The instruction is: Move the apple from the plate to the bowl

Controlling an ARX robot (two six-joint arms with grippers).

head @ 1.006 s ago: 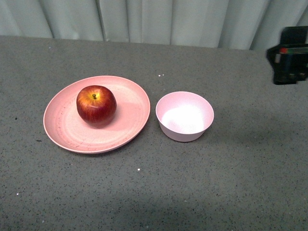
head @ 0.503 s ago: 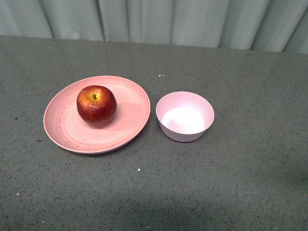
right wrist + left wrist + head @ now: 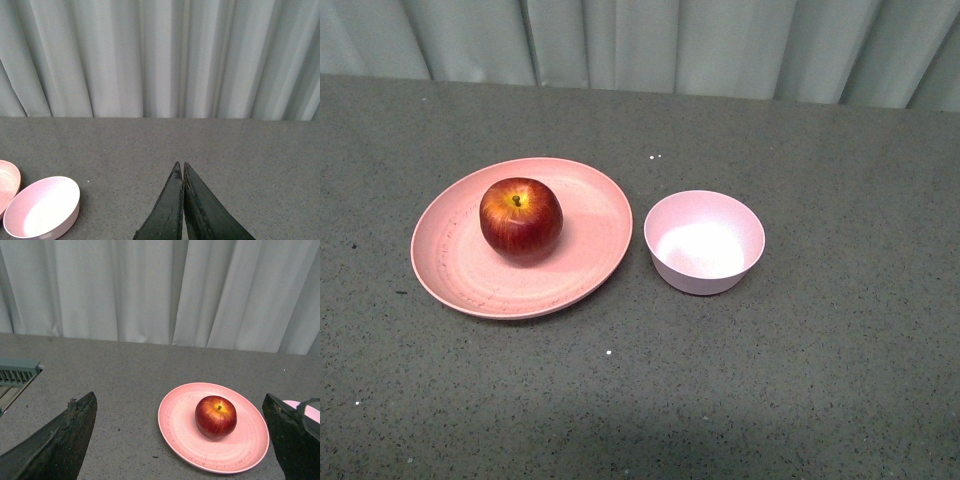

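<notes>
Grey speckled worktop (image 3: 800, 380) runs back to a pale pleated curtain (image 3: 620, 45). The front view takes in the three task pieces together. The apple (image 3: 520, 217) sits stem up on the plate (image 3: 460, 285), about at its middle. The bowl (image 3: 698, 278) stands just beside the plate, their rims close but not touching.

Only the wrist views show the end effectors. The left end effector (image 3: 180, 399) is spread wide, its two dark fingers (image 3: 65, 440) far apart with nothing between them. The apple and plate lie ahead of it, framed in the gap and clear of both fingers. Of the bowl this view gives only a pink sliver past one finger. It also catches a grey slatted object (image 3: 17, 372) at the worktop's edge on the opposite side, which the front view leaves out.

The right end effector (image 3: 179, 165) is closed, its fingers pressed together tip to tip and gripping nothing. Ahead of it, toward the left arm's side, this view shows the bowl and a small edge of the plate beyond it, but not the apple.
</notes>
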